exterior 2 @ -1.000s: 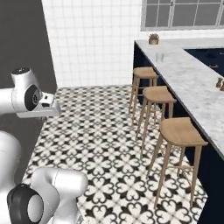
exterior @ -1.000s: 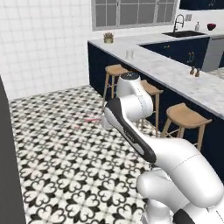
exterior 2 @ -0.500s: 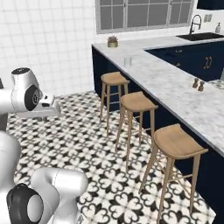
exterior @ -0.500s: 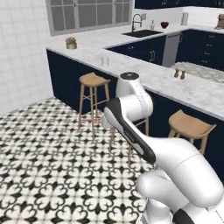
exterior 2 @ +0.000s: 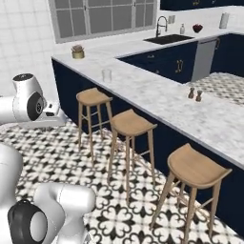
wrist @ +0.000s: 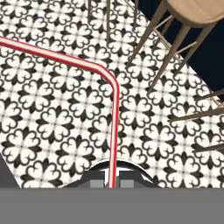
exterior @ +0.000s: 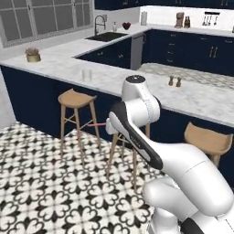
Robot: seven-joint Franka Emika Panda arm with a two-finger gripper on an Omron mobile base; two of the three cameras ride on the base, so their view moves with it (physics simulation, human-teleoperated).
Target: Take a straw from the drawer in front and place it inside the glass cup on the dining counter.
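My gripper point(wrist: 113, 183) is shut on the straw point(wrist: 114, 127), a thin red stick with a pale stripe that rises from between the fingertips and bends off to the left over the patterned floor. In the left base view the straw point(exterior: 93, 124) pokes out leftward from the hand, in front of a stool. The glass cup point(exterior: 87, 74) stands upright on the marble top of the dining counter point(exterior: 137, 84), beyond the stools and well away from the gripper. It also shows in the right base view, glass cup point(exterior 2: 106, 75) on the dining counter point(exterior 2: 157, 95). The drawer is out of view.
Three wooden stools point(exterior 2: 131, 125) line the counter's navy base. A brass pot with a plant point(exterior 2: 77, 51) sits at the counter's far corner, and salt and pepper shakers point(exterior 2: 194, 93) further along. A sink with faucet point(exterior: 106, 35) lies behind. Patterned tile floor point(exterior: 41, 183) is open to the left.
The whole picture has swung as the base turns: the dining counter and stools now lie closer and more square ahead. The arm keeps its pose, still gripping the straw.
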